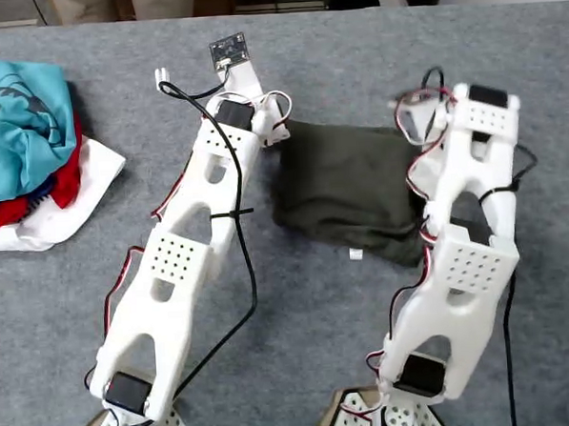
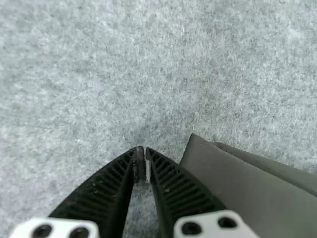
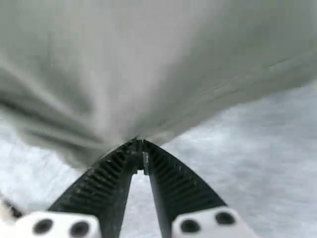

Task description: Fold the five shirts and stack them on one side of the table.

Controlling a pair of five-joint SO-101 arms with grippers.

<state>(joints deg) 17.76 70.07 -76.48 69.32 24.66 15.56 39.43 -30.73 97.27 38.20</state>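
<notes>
Olive shirt (image 1: 345,191): folded, centre of table (image 1: 523,38). Left gripper (image 2: 140,161): pressed together, empty, at its 10 o'clock corner. Right gripper (image 3: 139,148): pressed together at its 3 o'clock edge. Likely step: stacking; next calls for an edge grip.

A grey, felt-like table (image 1: 353,57) stretches back to a dark far edge.

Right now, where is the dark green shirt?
In the high view the dark green shirt lies folded mid-table, one corner beside the shut left gripper, the right arm opposite.
</notes>
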